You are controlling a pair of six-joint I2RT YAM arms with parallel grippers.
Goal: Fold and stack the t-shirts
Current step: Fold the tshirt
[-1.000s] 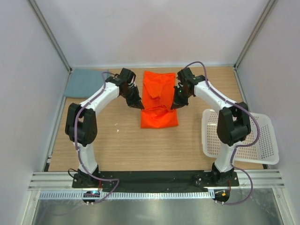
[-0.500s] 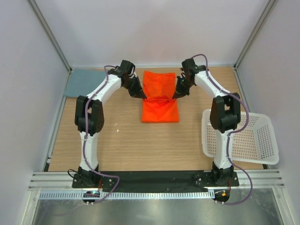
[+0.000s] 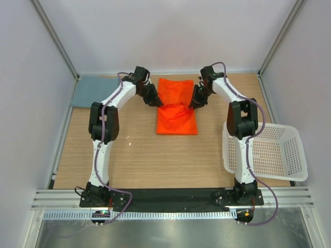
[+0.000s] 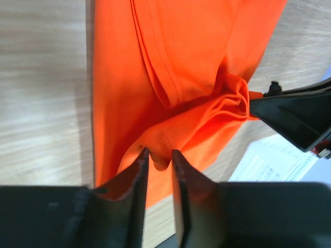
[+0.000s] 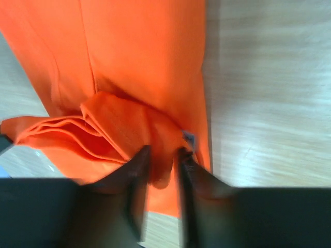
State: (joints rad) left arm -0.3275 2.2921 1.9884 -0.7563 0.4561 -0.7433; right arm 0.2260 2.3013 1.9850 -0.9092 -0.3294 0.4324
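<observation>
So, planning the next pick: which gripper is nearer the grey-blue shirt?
Left. The left gripper sits right of the grey-blue shirt; the right gripper is beyond the orange shirt, farther right.

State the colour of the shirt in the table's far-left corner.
Grey-blue t-shirt, plain; shows best in the top external view.

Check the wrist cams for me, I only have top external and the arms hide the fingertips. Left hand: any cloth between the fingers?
Observer: Yes, the left hand has a fold of the orange t-shirt between its fingers. The jaws are slightly apart, and I can't tell whether it's clamped.
Operator: Right hand?
Observer: Same. The right hand straddles an orange fold, jaws slightly apart. That view is blurred, so the grip is unclear.
Operator: Cloth flat between them?
Observer: No, it's bunched into several pleats there.
</observation>
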